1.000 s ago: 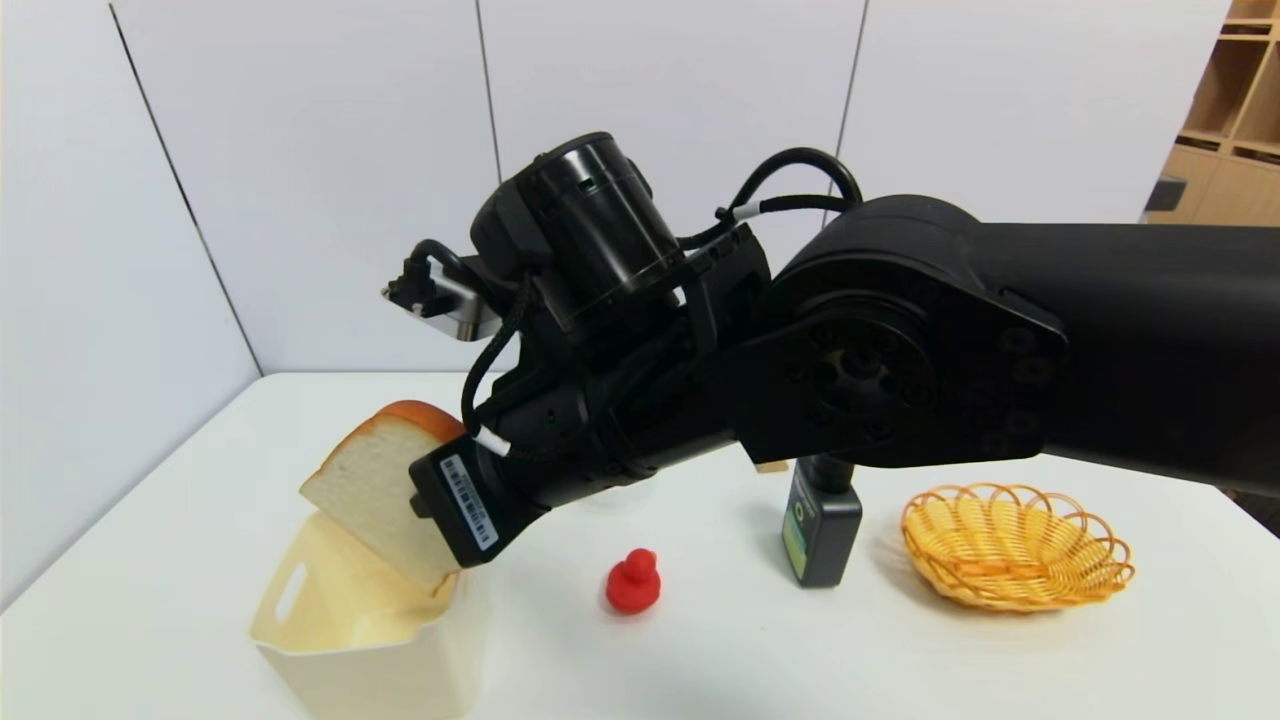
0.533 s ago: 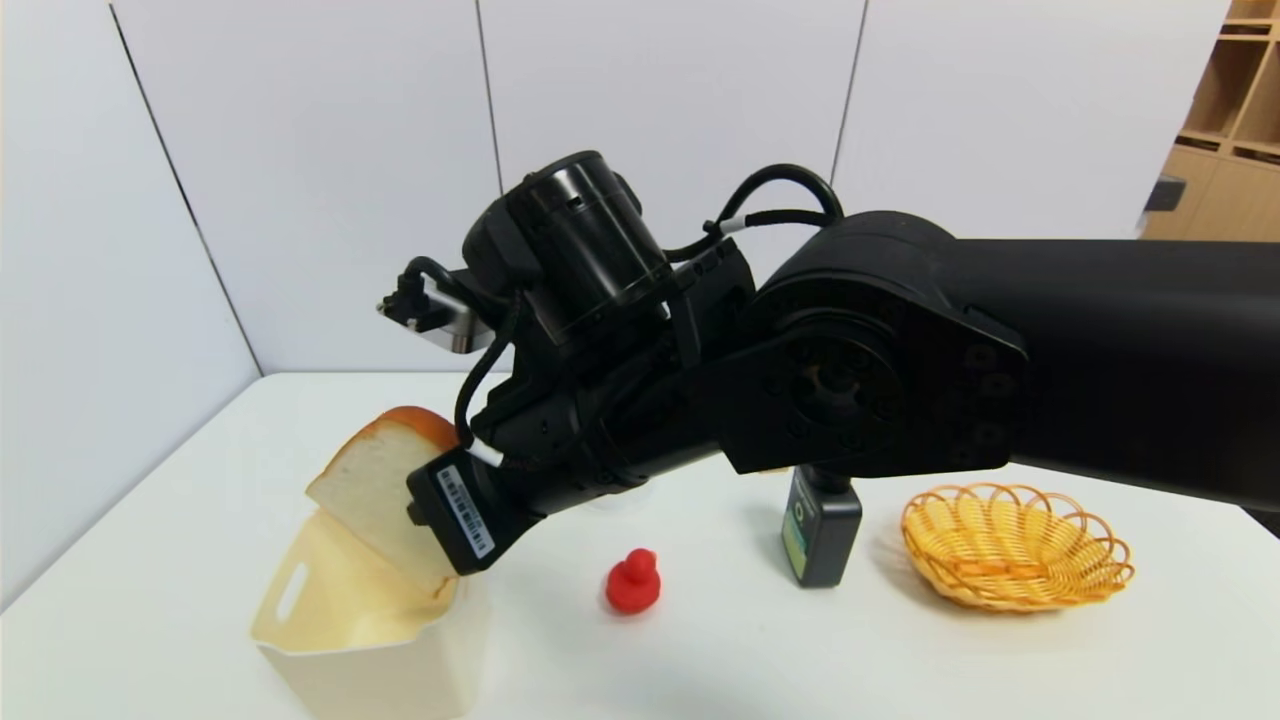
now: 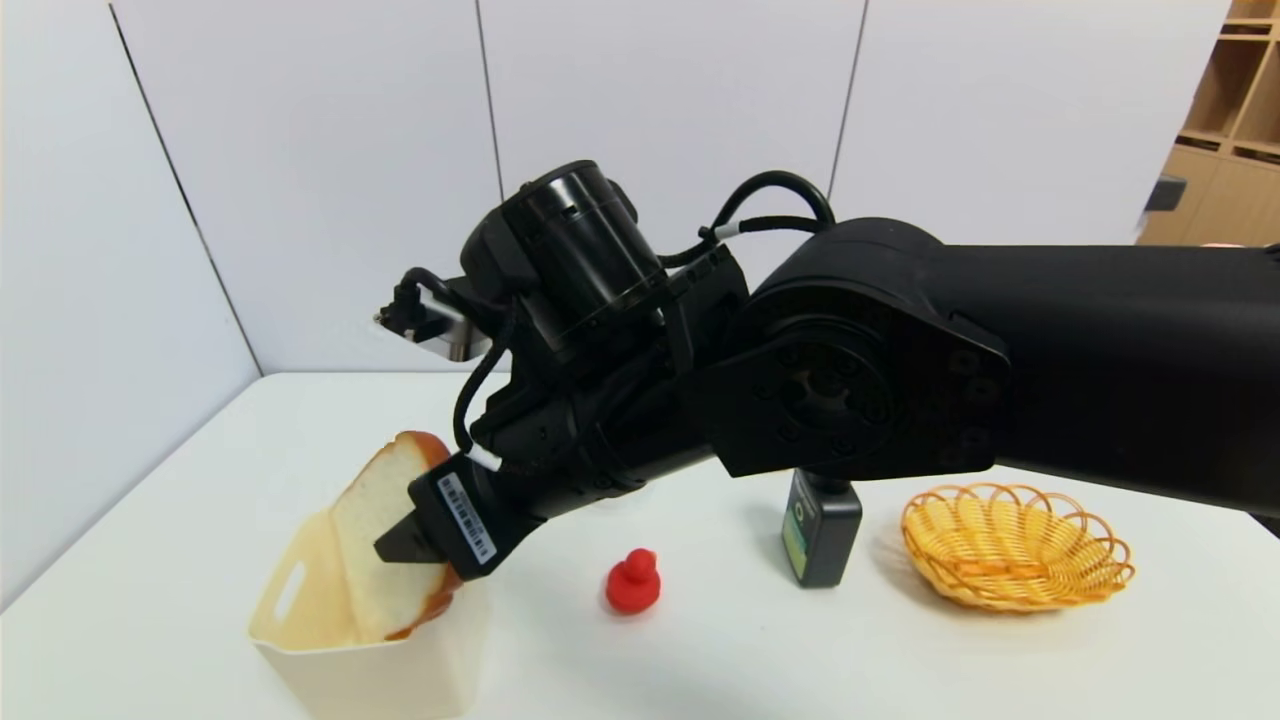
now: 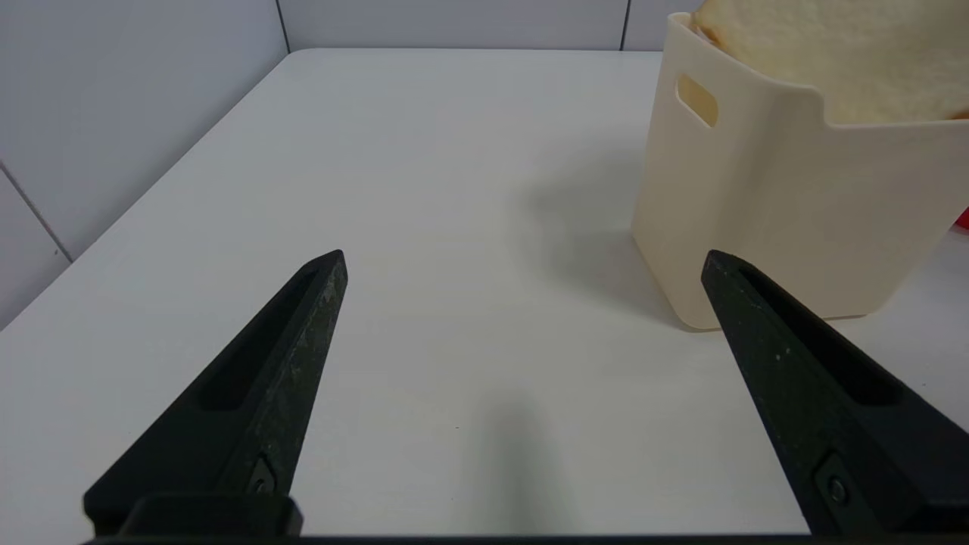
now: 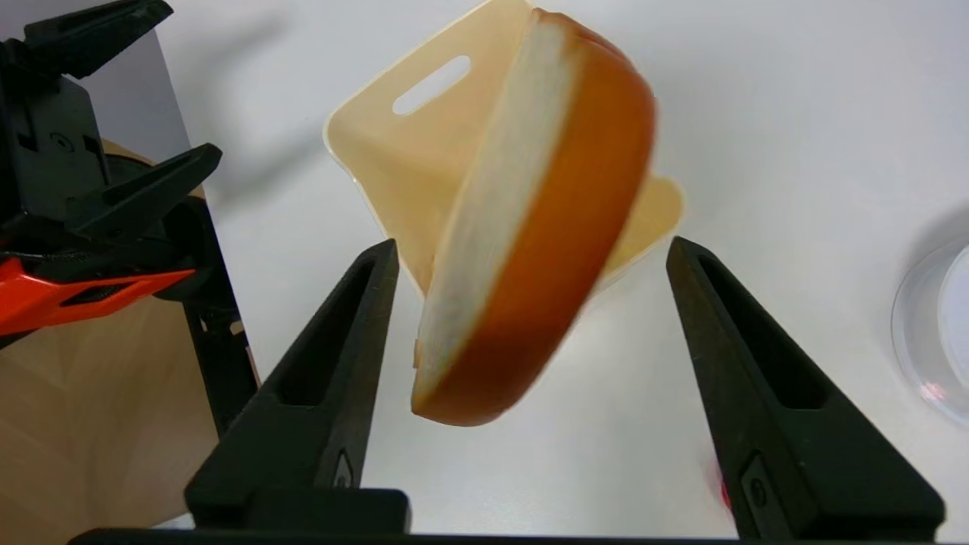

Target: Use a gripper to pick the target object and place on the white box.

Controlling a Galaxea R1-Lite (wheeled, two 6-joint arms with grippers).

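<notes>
The toast slice point(image 3: 380, 540) stands on edge, tilted, its lower part inside the white box point(image 3: 350, 680) at the table's front left. My right gripper point(image 3: 410, 545) hovers just above the box's right rim and is open. In the right wrist view the toast point(image 5: 545, 250) stands loose between the spread fingers point(image 5: 341, 356) of the right gripper point(image 5: 531, 244), touching neither, in the white box point(image 5: 378, 144). My left gripper point(image 4: 524, 257) is open and empty, low over the table beside the white box point(image 4: 757, 212), where the toast point(image 4: 833, 53) shows above the rim.
A small red toy point(image 3: 632, 582) sits right of the box, then a dark bottle point(image 3: 821, 535) and a yellow wicker basket point(image 3: 1015, 545). A clear round dish point(image 5: 935, 325) lies farther back. The right arm spans the table's middle.
The right gripper sank slightly and opened, letting go of the toast. The slice tipped upright and dropped lower into the white box.
</notes>
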